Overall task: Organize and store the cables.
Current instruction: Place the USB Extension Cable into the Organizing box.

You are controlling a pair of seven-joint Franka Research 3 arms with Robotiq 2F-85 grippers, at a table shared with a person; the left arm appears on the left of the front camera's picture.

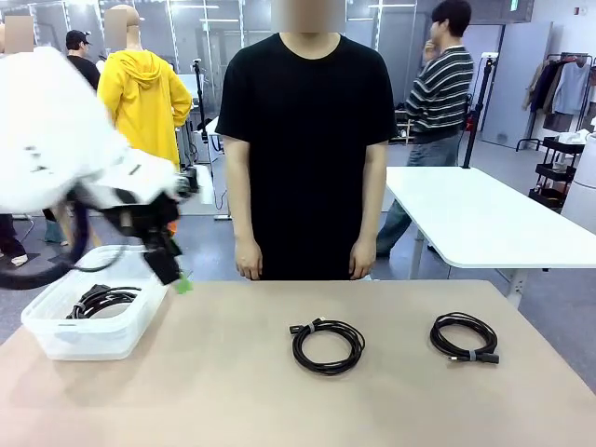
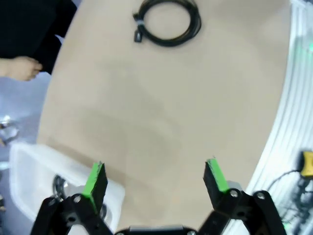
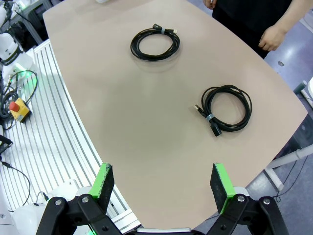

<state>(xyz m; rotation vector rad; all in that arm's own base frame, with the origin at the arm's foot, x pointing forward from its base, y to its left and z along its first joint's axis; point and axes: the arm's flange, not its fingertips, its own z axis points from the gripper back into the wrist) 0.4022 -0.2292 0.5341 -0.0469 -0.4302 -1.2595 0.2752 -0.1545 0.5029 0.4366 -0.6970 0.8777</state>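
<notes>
- The right gripper (image 3: 164, 188) hangs above the near edge of the tan table (image 1: 233, 400). Its green-padded jaws are spread wide, with nothing between them.
- The left gripper (image 1: 177, 270) hovers at the table's left side, by the far right corner of a clear plastic bin (image 1: 84, 340). Its wrist view shows the jaws fully apart and empty, with the bin's rim just under one finger.
- One coiled black cable (image 1: 102, 300) lies inside the bin.
- A second coiled cable (image 1: 296, 349) rests flat on the tabletop near the middle, clear of both grippers.
- A third coiled cable (image 1: 470, 355) lies flat on the table's right side, well apart from the second, with its plug ends at the coil's near edge.
- A person in a black T-shirt (image 1: 307, 140) stands at the table's far edge with arms down at the sides, facing the two loose coils.
</notes>
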